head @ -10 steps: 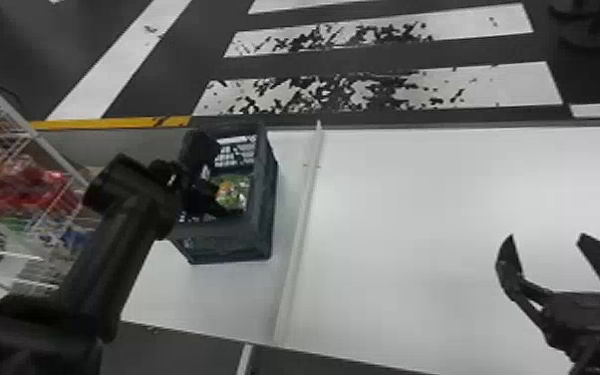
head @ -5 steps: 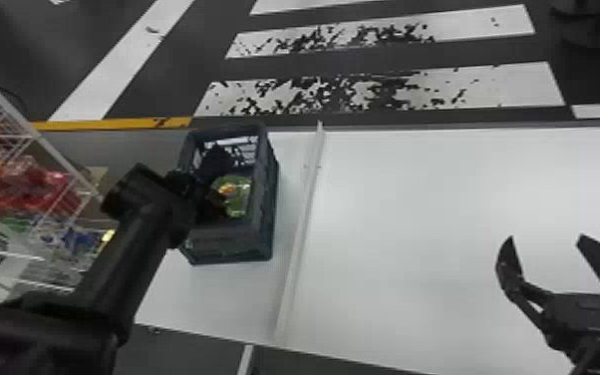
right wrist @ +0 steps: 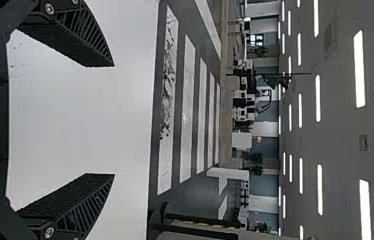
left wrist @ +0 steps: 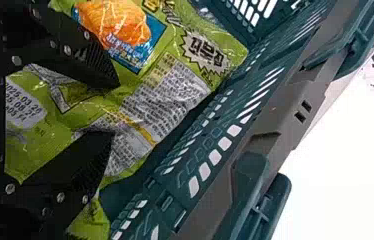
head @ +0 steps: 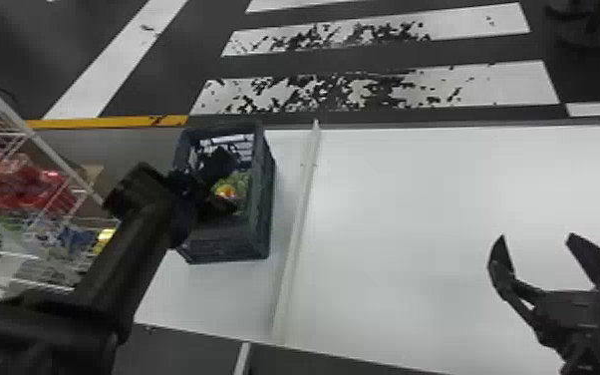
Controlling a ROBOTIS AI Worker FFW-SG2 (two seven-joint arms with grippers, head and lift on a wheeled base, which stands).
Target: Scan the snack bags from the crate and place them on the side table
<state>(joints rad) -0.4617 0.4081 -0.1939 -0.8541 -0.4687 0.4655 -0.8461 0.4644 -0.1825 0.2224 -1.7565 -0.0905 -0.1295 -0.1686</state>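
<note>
The left claw (head: pixel 234 183) is out ahead, fingers apart; the right claw (head: pixel 537 236) gapes wide.

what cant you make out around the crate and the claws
Part of the green bag, left wrist view: behind the left claw.
Whatever lies under that bag, left wrist view: the bag hides it.
Arm behind the right claw, head view: cut off by the edge.
Print on the red bags, head view: too small.

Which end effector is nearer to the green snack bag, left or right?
Left. The left end effector is down in the crate, right at the green snack bag; the right end effector hangs over the white table, well away.
</note>
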